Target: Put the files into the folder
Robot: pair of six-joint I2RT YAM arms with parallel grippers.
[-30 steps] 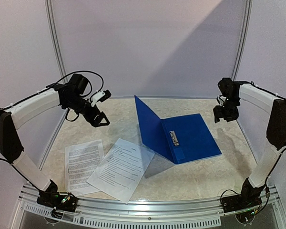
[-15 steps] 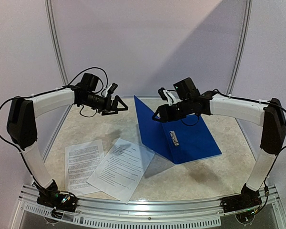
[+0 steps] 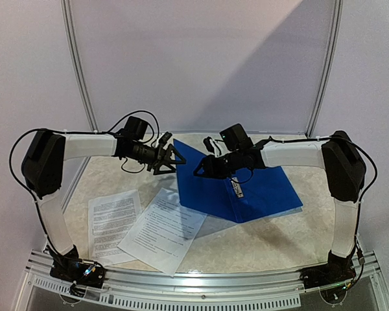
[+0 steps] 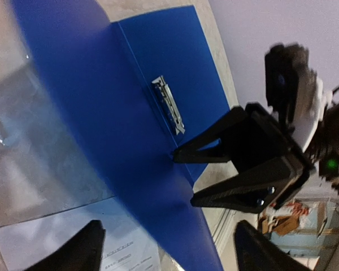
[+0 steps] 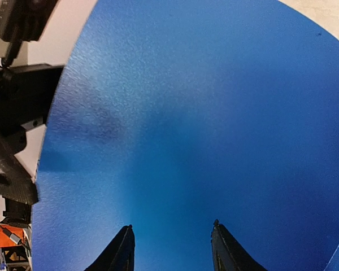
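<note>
Spread wide at the left gripper (image 3: pixel 172 159), gripping nothing; parted and empty too at the right gripper (image 3: pixel 199 170), close up to the folder (image 3: pixel 266 191). Glossy dark blue, lying mid-table, left cover tilted up, metal clip (image 3: pixel 236 188) at the spine. Near left, flat and overlapping: two white files (image 3: pixel 162 230), densely printed.

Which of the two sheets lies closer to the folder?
The skewed right-hand sheet; it overlaps the other sheet, which lies farther from the folder.
</note>
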